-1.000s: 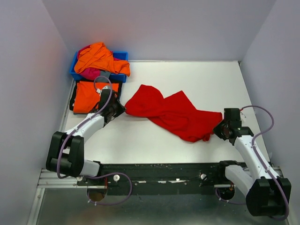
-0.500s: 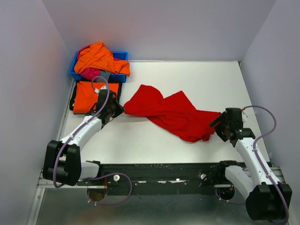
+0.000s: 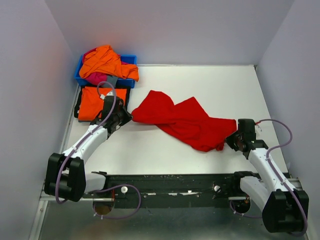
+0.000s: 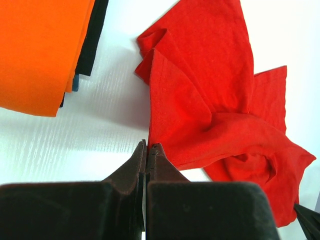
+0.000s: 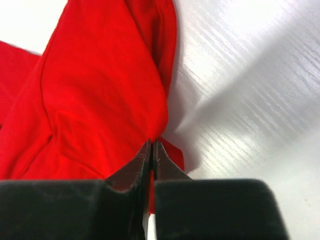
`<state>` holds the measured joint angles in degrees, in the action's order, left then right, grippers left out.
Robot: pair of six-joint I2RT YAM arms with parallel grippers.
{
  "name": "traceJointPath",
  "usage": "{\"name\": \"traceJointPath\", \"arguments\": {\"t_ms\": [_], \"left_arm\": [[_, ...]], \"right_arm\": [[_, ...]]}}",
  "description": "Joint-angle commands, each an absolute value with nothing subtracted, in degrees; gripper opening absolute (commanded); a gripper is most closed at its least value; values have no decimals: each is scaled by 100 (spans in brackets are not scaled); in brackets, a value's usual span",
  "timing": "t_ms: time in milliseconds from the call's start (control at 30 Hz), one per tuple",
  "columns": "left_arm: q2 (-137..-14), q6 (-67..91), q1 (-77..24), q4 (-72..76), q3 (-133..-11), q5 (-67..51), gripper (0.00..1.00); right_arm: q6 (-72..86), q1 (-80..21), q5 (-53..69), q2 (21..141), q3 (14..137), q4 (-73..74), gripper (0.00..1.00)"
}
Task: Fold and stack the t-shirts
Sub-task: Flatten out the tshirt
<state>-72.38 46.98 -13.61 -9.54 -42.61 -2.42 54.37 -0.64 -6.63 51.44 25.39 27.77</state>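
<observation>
A bright red t-shirt (image 3: pixel 182 120) lies crumpled across the middle of the white table. It also shows in the left wrist view (image 4: pixel 210 100) and the right wrist view (image 5: pixel 95 95). My left gripper (image 3: pixel 126 116) is shut on the red t-shirt's left edge (image 4: pixel 150 145). My right gripper (image 3: pixel 233 140) is shut on its right end (image 5: pixel 152 141). A folded orange t-shirt (image 3: pixel 95 102) lies on a dark folded one at the left, also seen in the left wrist view (image 4: pixel 37 50). More orange, magenta-pink and grey t-shirts (image 3: pixel 106 64) are heaped in the bin.
A blue plastic bin (image 3: pixel 129 60) stands at the back left corner. Grey walls close the table on the left, back and right. A black rail (image 3: pixel 175 182) runs along the near edge between the arm bases.
The right gripper has moved a little nearer and lower with the shirt's right end. The left gripper edged slightly left, still holding the shirt's left edge.
</observation>
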Motion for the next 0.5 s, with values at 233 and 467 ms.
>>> {"name": "traceJointPath", "arguments": {"t_ms": [233, 467], "left_arm": [[-7040, 4517, -1327, -1081, -4447, -281, 0], [-7627, 4755, -1275, -1124, -5534, -281, 0]], "right_arm": [[5046, -35, -870, 4659, 3057, 2830, 1], [4360, -35, -642, 4929, 4541, 2856, 1]]}}
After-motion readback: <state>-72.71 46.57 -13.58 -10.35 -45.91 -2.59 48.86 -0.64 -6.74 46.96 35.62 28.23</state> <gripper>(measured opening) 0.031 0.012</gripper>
